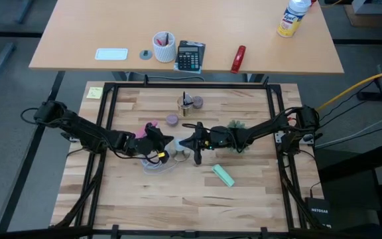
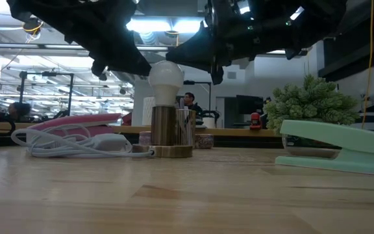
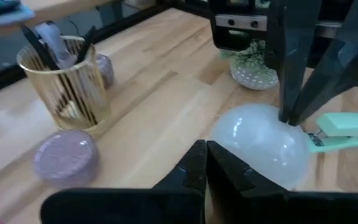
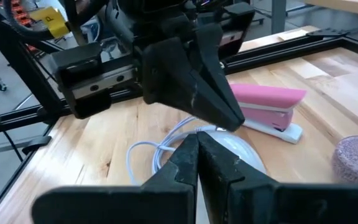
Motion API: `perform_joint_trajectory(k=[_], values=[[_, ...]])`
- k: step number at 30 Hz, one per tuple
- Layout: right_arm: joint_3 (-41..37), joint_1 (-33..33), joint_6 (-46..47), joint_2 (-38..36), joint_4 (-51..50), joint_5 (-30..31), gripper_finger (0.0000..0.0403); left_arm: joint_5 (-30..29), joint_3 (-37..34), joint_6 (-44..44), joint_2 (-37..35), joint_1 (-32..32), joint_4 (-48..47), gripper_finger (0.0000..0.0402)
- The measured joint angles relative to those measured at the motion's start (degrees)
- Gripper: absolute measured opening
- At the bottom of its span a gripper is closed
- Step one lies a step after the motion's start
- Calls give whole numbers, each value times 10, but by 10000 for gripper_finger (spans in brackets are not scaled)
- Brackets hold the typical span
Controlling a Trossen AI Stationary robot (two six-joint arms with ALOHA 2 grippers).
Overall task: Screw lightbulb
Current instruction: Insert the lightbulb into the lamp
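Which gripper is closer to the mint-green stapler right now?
Right. The right gripper hangs shut over the lightbulb, up-left of the mint-green stapler. The left gripper, also shut, sits just beyond the bulb on the far side, so it is farther.

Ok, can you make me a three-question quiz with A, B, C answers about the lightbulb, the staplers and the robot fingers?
1. Where is the lightbulb?
A. On top of the socket
B. Flat on the table
C. In the gold cup

2. What colours are the two staplers?
A. Both red
B. Pink and mint green
C. Black and yellow

3. How are the left gripper's fingers?
A. Wide open
B. Around the bulb
C. Shut together

Answers: 1 A, the low view shows the bulb standing upright on the socket. 2 B, both show on the table. 3 C, the left wrist view shows them pressed together.
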Motion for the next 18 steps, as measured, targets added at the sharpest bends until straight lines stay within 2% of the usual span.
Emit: perform_joint_trajectory(k=[8,12,18], values=[[0,-1,0,0,0,14,14,-11,0,33,-52,-9,10,1],[0,-1,0,0,2,18,14,15,0,30,-76,-29,10,1],[-1,-1,-4,1,9,18,14,67,0,7,-64,-59,10,3]])
